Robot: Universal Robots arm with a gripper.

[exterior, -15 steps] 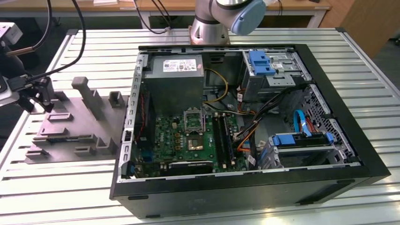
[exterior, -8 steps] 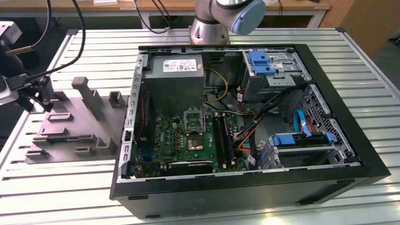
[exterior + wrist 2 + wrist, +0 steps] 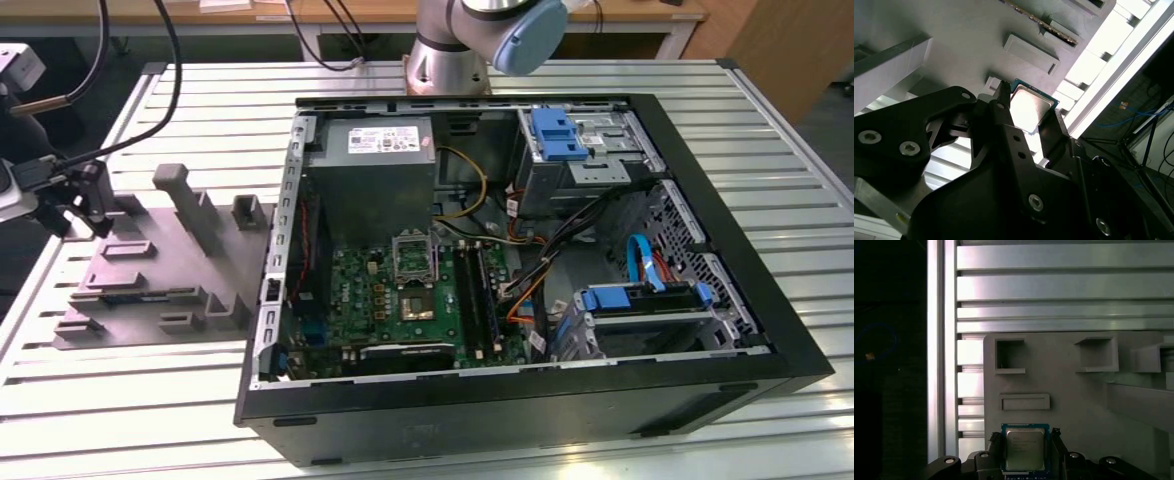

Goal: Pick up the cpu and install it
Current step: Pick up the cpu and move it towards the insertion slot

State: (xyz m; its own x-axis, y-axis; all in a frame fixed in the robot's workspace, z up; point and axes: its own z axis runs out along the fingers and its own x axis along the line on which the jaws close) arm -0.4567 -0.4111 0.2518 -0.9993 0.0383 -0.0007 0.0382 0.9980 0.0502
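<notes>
The jaws stand clamped on two opposite edges of the cpu (image 3: 1025, 449), over the grey fixture tray (image 3: 1079, 390) on the counter (image 3: 1054, 285). Risk: the narrow edge grip may slip, tilting or dropping the cpu.

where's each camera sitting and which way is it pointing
exterior view: off the arm, above, looking down on the open computer case, grey fixture and table; the arm's base shows.
first wrist view: on the wrist, looking down onto the fixture; the gripper shows, shut on the cpu.
second wrist view: on the wrist, looking along the fingers at the cpu.
shared: both wrist views show the cpu.
</notes>
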